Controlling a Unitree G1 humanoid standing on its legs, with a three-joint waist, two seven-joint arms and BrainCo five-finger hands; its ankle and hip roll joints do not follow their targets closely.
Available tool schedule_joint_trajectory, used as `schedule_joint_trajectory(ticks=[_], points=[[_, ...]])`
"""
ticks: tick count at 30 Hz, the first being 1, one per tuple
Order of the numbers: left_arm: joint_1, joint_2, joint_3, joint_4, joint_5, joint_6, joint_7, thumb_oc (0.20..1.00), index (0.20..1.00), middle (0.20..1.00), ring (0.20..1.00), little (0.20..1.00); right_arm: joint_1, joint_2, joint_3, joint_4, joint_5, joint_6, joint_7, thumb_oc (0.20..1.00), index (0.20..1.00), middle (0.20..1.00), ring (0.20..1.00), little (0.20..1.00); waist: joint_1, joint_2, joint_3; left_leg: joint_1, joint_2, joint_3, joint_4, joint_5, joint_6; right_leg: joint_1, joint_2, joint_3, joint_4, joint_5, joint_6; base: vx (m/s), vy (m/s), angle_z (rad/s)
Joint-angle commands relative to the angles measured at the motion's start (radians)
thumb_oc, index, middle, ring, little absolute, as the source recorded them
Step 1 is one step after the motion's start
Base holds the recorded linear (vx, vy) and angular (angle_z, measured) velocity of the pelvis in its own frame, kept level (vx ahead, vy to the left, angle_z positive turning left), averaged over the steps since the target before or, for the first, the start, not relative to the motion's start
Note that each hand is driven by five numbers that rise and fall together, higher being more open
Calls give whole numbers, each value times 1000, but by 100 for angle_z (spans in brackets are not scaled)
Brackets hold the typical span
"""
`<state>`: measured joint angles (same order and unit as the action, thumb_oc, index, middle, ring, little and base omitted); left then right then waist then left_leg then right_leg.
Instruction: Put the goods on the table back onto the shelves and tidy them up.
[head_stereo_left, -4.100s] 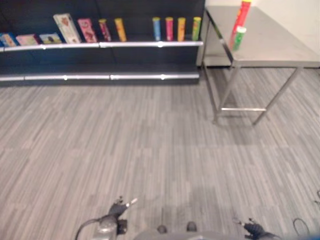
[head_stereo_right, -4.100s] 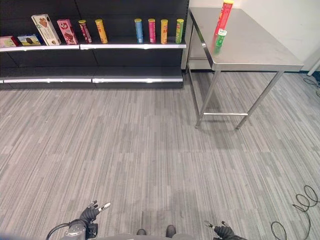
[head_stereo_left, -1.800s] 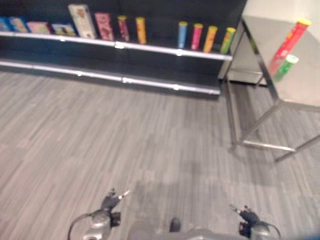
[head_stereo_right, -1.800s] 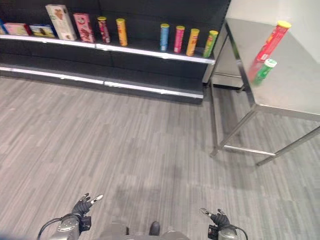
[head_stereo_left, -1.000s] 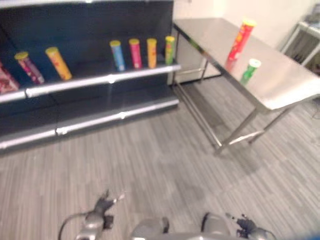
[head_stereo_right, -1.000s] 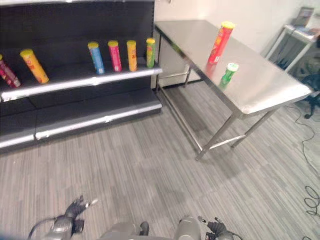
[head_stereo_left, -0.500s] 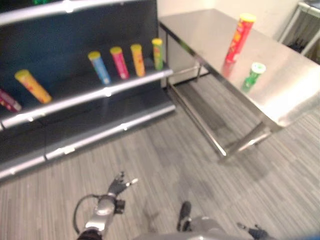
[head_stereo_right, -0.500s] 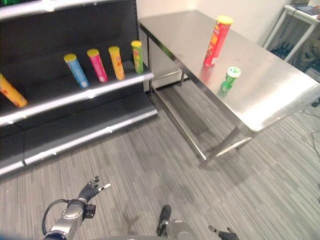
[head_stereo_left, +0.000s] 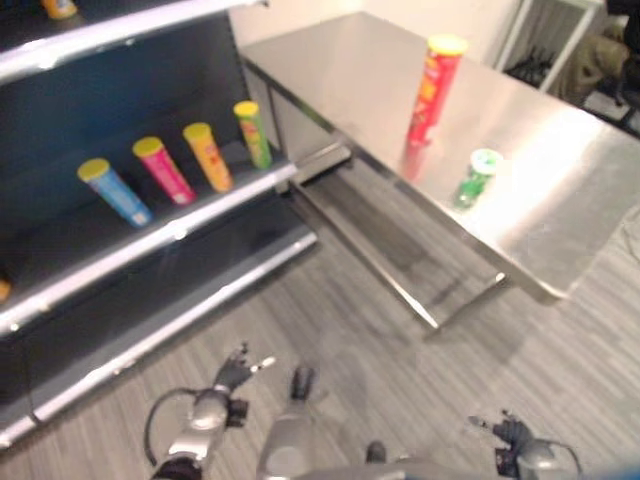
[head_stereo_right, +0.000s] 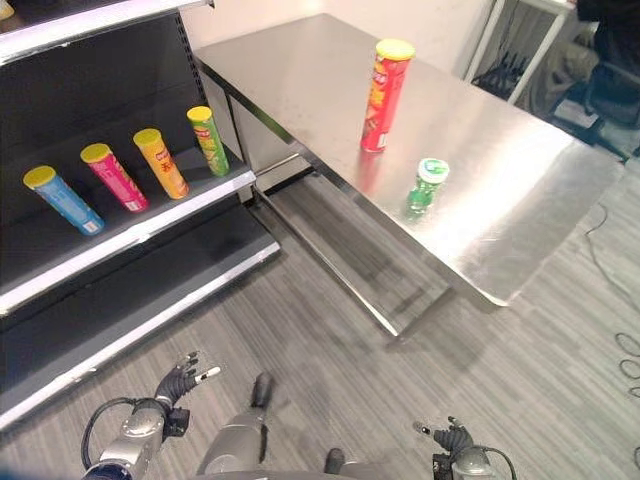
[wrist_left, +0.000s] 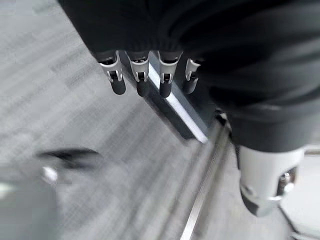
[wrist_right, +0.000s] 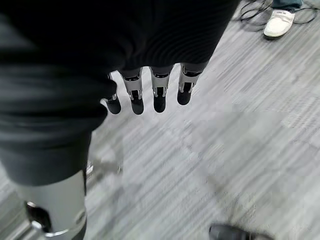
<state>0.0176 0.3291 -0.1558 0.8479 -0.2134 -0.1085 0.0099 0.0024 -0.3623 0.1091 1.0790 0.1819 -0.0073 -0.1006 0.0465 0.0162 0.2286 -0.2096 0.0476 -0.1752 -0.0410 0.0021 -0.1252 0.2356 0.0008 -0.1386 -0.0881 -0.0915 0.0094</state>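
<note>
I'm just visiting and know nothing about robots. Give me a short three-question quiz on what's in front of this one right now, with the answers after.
1. True or false: the tall red can and the small green can both stand upright on the steel table.
2. How many cans stand in a row on the black shelf beside the table? A) two B) four C) six
3. Fill in: the left robot hand and the right robot hand each hold ____.

Key
1. True.
2. B: blue, pink, orange and green.
3. Nothing; both are held at about table height, fingers relaxed.
</note>
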Motion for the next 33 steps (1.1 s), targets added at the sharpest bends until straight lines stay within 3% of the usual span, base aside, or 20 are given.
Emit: schedule_joint_trajectory(ticks=[1,5,10,13,15,16,17,18,22,26,27,33], points=[[-4,25,15,16,27,-30,17,1000,1000,1000,1000,1000,-17,-17,-5,-66,-34,-21,-5,1000,1000,1000,1000,1000,45,-45,36,-20,-25,8,11,111,4,-64,-9,1,44,-27,71,195,223,-56],[-2,22,20,27,7,-37,29,1000,1000,1000,1000,1000,-18,-24,-4,8,-96,0,-13,1000,1000,1000,1000,1000,54,-21,22,39,6,-59,43,107,2,-62,-35,73,63,-34,93,127,259,-80],[6,69,58,-21,-25,-50,35,1000,1000,1000,1000,1000,-13,-42,-83,119,-93,26,-18,1000,1000,1000,1000,1000,56,-38,-7,108,11,53,71,36,57,-121,-133,144,100,-1,154,36,347,-53],[11,77,64,-32,-28,-49,31,1000,1000,1000,1000,1000,-9,-46,-96,113,-87,27,-17,1000,1000,1000,1000,1000,54,-41,-11,113,7,68,75,27,66,-133,-144,150,113,2,161,20,165,-88],[25,98,99,-59,-49,-43,26,1000,1000,1000,1000,1000,7,-81,-222,76,26,16,-24,1000,1000,1000,1000,1000,21,-38,-10,148,-8,111,74,-6,95,-197,-173,180,238,21,191,23,343,-36],[42,108,121,-82,-51,-45,20,1000,1000,1000,1000,1000,28,-101,-324,19,121,-7,-38,1000,1000,1000,1000,1000,-3,-33,0,180,-12,131,68,-19,106,-241,-176,194,311,63,197,20,224,-47],[43,108,121,-82,-51,-45,20,1000,1000,1000,1000,1000,29,-101,-325,18,121,-6,-38,1000,1000,1000,1000,1000,-2,-33,0,181,-12,132,67,-19,106,-242,-175,195,314,62,197,46,177,-67],[66,122,141,-109,-48,-47,4,1000,1000,1000,1000,1000,55,-143,-401,-88,180,-35,-38,1000,1000,1000,1000,1000,-16,-34,3,215,-12,159,50,-34,107,-280,-166,132,256,72,184,24,34,-65],[54,119,124,-138,-31,-51,-11,1000,1000,1000,1000,1000,85,-198,-480,-257,237,-99,-41,1000,1000,1000,1000,1000,-32,-40,-1,190,-21,135,63,-37,107,-269,-136,142,177,94,196,21,-19,-31],[51,101,103,-141,-20,-62,-28,1000,1000,1000,1000,1000,70,-269,-560,-555,276,-189,-60,1000,1000,1000,1000,1000,-32,-54,-26,207,-6,129,40,-41,97,-223,-140,84,91,103,191,83,-57,28],[49,92,80,-150,-12,-63,-41,1000,1000,1000,1000,1000,37,-319,-538,-695,238,-218,-55,1000,1000,1000,1000,1000,-19,-62,-30,207,-8,114,37,-30,91,-197,-141,67,78,102,186,103,-49,7],[60,85,56,-172,-15,-71,-57,1000,1000,1000,1000,1000,-55,-369,-506,-945,238,-244,-17,1000,1000,1000,1000,1000,-3,-67,-55,239,-3,93,3,-28,79,-146,-145,30,47,88,185,76,-20,33]])
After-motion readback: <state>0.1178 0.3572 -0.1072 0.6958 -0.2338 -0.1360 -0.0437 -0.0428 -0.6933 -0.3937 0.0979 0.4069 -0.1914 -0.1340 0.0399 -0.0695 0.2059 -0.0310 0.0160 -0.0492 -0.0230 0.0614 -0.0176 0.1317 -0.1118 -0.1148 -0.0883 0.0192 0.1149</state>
